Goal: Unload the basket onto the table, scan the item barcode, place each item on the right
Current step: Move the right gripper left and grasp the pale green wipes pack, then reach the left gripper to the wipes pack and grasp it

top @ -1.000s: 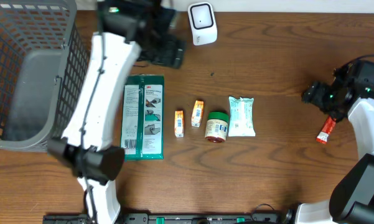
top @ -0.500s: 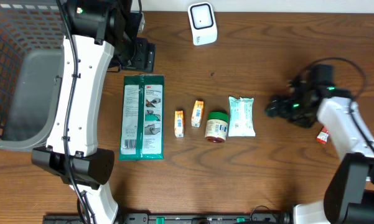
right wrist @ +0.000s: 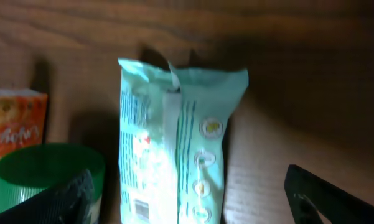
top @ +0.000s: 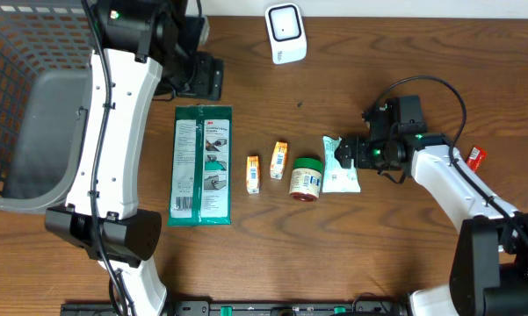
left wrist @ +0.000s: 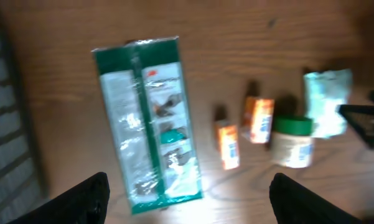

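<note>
Dark wooden table (top: 404,70) in the overhead view, with a grey slotted basket (top: 70,53) at 9 o'clock and a white barcode scanner (top: 285,32) at the 12 o'clock edge. Mid-table we logged a row: flat green pack (top: 203,163), orange carton (top: 253,174), second orange carton (top: 279,161), green-lidded jar (top: 306,178), then the pale teal pouch (top: 341,167) at 3 o'clock of the jar, touching it or just beside it. A small red item (top: 476,157) lay well apart toward 3 o'clock.

The right gripper (right wrist: 188,177) hung over the pouch, claw wide, one finger to each side, nothing held. We couldn't tell if the fingers touched the film. The left gripper (left wrist: 187,183) was also wide and empty, up near 11 o'clock beyond the green pack.

We judged the pouch to be the item to scan. It looked light, made of soft crinkly film, back seam facing up. It'd likely buckle or slip under a hard pinch. Best hold: across the narrow width at mid-body, off the seam fin and the end crimps. A small printed patch at the 6 o'clock end in the right wrist view might've been the barcode, but it was too blurred to confirm. We'd keep that end clear of the fingers.
</note>
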Tool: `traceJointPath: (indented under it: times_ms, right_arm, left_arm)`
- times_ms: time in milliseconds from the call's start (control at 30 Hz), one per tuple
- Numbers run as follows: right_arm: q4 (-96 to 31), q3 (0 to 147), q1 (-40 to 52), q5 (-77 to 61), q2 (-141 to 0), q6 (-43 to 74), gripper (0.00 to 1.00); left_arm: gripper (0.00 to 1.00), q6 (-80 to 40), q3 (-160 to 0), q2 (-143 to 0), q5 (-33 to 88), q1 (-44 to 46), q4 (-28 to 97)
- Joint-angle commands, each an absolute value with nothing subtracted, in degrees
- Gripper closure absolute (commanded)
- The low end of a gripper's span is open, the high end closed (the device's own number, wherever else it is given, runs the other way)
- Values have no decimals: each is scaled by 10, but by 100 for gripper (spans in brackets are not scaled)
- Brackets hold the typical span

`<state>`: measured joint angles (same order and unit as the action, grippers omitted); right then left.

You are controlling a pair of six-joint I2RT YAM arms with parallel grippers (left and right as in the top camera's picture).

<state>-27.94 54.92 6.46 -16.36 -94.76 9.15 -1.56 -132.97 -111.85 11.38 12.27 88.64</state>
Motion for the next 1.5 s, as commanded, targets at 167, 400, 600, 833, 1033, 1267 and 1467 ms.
traceJointPath:
  times_ms: [167, 400, 600, 833, 1033, 1267, 1467]
  right_arm:
    - [-258, 543, 62, -185, -983, 93, 5]
    - [-237, 543, 53, -216, -1011, 92, 6]
    - [-236, 543, 37, -256, -1012, 89, 9]
    - [-237, 542, 36, -255, -1012, 85, 11]
    - [-236, 542, 36, -246, -1013, 85, 12]
    - [-236, 542, 36, -247, -1013, 85, 18]
    - [-235, 542, 31, -252, -1013, 84, 21]
  left_arm:
    - [77, -16, -1279, -1124, 243, 153, 804]
    - [93, -34, -1191, -1125, 246, 219, 698]
    - [92, -91, -1097, -1127, 244, 276, 563]
    - [92, -168, -1039, -1151, 164, 317, 472]
    - [92, -168, -1036, -1197, 164, 351, 439]
    - [91, -176, -1036, -1244, 158, 370, 414]
    - [89, -179, -1035, -1270, 158, 380, 399]
